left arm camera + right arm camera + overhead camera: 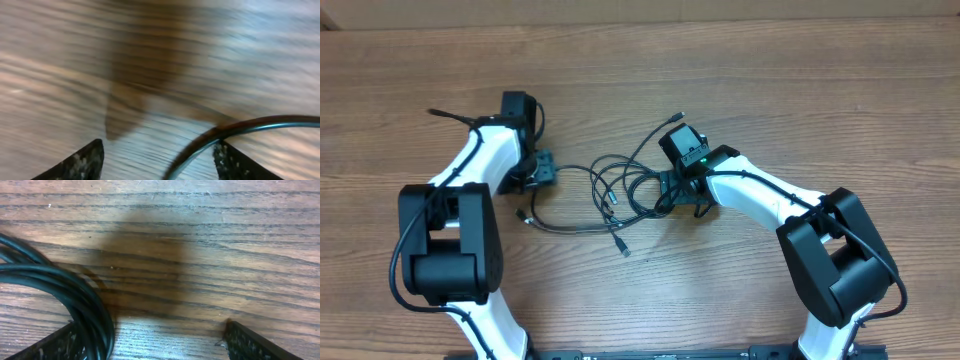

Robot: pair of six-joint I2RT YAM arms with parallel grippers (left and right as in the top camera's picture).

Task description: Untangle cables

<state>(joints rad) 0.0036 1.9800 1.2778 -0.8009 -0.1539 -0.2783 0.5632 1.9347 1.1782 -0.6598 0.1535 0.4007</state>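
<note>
The cables (pixel 620 190) lie in loose black loops in the middle of the wooden table, with plug ends trailing to the front and back. My left gripper (pixel 548 170) is at the tangle's left end. In the left wrist view it (pixel 160 162) is open, low over the wood, and one cable (pixel 250 127) arcs between its fingers, close to the right finger. My right gripper (pixel 675 195) is at the tangle's right edge. In the right wrist view it (pixel 150 347) is open, with a bundle of cable strands (pixel 75 295) lying just inside its left finger.
The wooden table (pixel 770 80) spreads all round the tangle. A loose plug end (pixel 624 250) lies toward the front, another (pixel 678 117) toward the back. The arms' own thicker black wires run along both arms.
</note>
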